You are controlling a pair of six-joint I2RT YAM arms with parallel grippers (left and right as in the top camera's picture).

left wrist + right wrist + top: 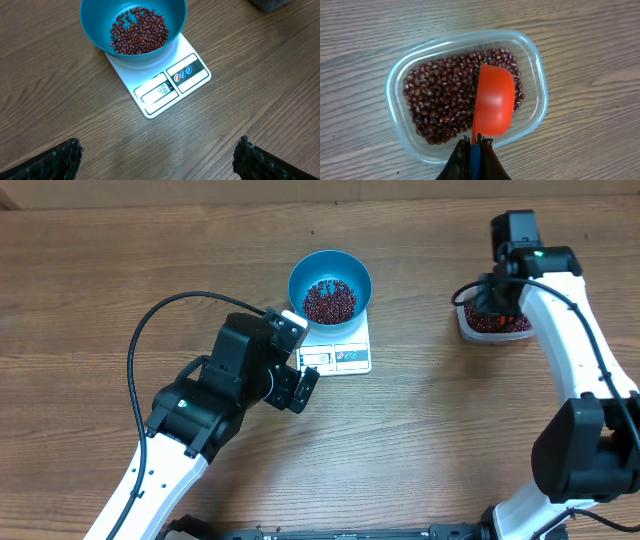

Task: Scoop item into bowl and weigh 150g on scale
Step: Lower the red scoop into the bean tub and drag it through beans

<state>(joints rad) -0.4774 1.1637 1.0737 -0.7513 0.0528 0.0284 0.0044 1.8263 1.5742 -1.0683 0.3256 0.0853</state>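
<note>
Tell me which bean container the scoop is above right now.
The clear rectangular tub: the right gripper holds the orange scoop above its beans. The blue bowl on the scale has no scoop.

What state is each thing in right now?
bowl: on the scale, partly filled with beans.
scale: on, display reads 48.
tub: lidless, holding beans.
scoop: above the tub, gripped by its handle.
left gripper: open, empty.
right gripper: shut on the scoop's handle.
</note>
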